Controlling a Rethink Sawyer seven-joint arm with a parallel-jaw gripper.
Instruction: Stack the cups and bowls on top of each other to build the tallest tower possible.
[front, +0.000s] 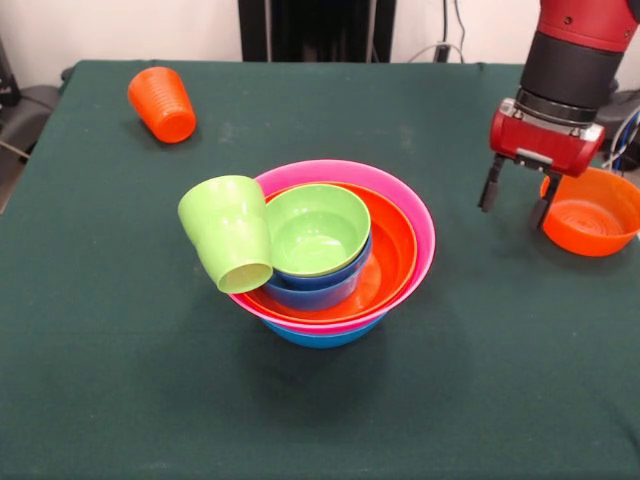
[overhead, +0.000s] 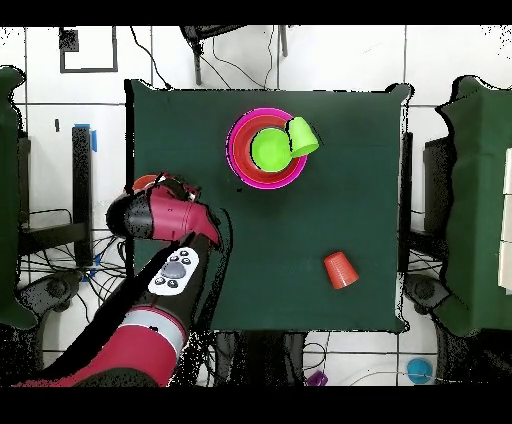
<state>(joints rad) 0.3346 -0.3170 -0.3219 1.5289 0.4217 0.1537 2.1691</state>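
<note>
The tower (front: 335, 255) stands mid-table: a large blue bowl (front: 320, 335) at the bottom, then a pink bowl (front: 410, 215), an orange bowl (front: 390, 250), two small blue bowls (front: 315, 285) and a small lime-green bowl (front: 318, 228). The lime-green cup (front: 228, 243) leans tilted on the tower's left rim, base toward the camera. The orange ribbed cup (front: 163, 103) lies on its side at the far left. A small orange bowl (front: 592, 212) sits at the right edge. My gripper (front: 517, 204) hangs open and empty just left of that bowl. Overhead, the tower (overhead: 266, 148), green cup (overhead: 303, 136) and orange cup (overhead: 340, 269) show.
The green tablecloth (front: 120, 350) covers the table. In the overhead view the arm (overhead: 165, 215) covers the small orange bowl almost wholly; only a sliver (overhead: 146, 182) shows at the table's left edge.
</note>
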